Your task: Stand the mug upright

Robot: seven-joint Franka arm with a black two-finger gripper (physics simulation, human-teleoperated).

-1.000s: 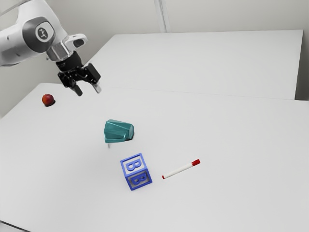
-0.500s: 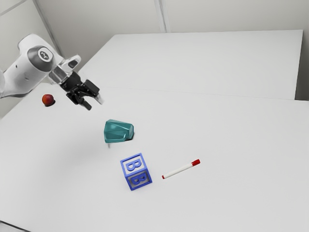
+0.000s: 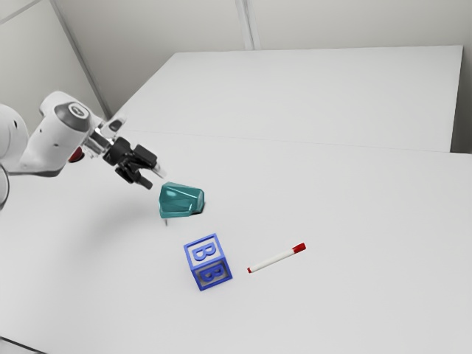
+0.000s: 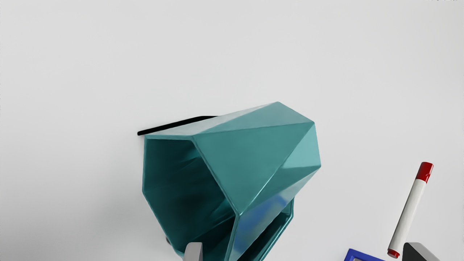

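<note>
In the exterior view the gripper [image 3: 153, 178] hangs just above and to the left of the teal faceted mug [image 3: 181, 200], apart from it as far as that view tells. The mug lies on its side on the white table. In the wrist view the mug [image 4: 253, 159] turns its dark open mouth toward the hand, with its handle low along one side. The fingertips of the gripper [image 4: 302, 252] stand wide apart, one overlapping the mug's mouth in the picture, and hold nothing.
A blue letter block [image 3: 208, 262] sits close to the mug, on the exterior view's near side. To its right lies a white marker with red ends [image 3: 277, 258]. A red ball [image 3: 76, 155] is partly hidden behind the arm at the exterior view's left.
My hand has come down and slightly toward the exterior view's right, closer to the mug. The arm now partly covers the red ball. Mug, block and marker have stayed where they were.
</note>
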